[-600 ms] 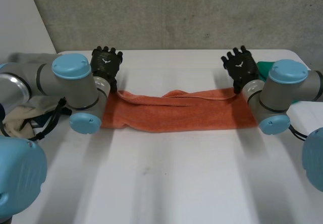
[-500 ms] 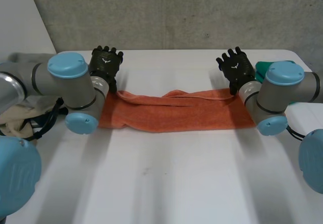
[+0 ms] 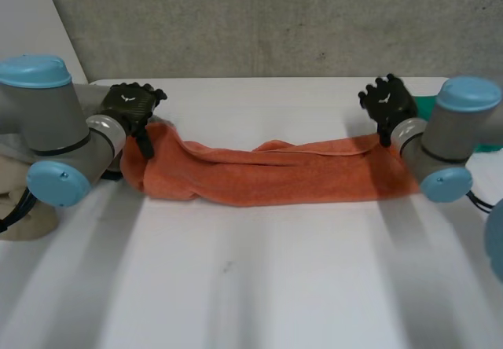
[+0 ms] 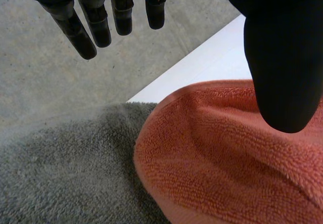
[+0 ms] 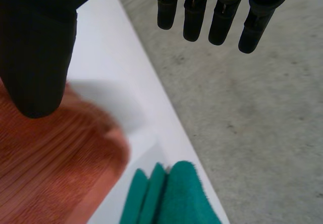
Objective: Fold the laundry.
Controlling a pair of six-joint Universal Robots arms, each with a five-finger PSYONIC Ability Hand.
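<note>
So the orange towel (image 3: 267, 174) lies strung out in a long band across the white worktop (image 3: 259, 278), already doubled over lengthwise from the look of the layered far edge. It's terry cloth with a loopy, nubby pile and a flat hemmed border, so I'd say it's soft, floppy and light, with zero stiffness. It's going to sag and bunch wherever it isn't supported, but the pile should give plenty of grip, so nothing slippery or fragile here.

The left robot hand (image 3: 132, 107) sits at the towel's left end, where the cloth is humped up in a rounded lump. Its fingers are straight and spread well apart from the thumb, which hangs over the orange pile, so it's not clamped on anything. Same story for the right robot hand (image 3: 387, 101) at the far right corner, with its fingers straight and its thumb over the cloth.

Best place to grab is probably the two end corners on the hemmed edge, pinching all the layers together so they don't slide apart.

Right beside the left end there's a fuzzy grey towel (image 4: 55, 173) touching the orange one. Near the right end, a neatly folded green cloth (image 5: 174, 196) lies at the worktop's edge.
</note>
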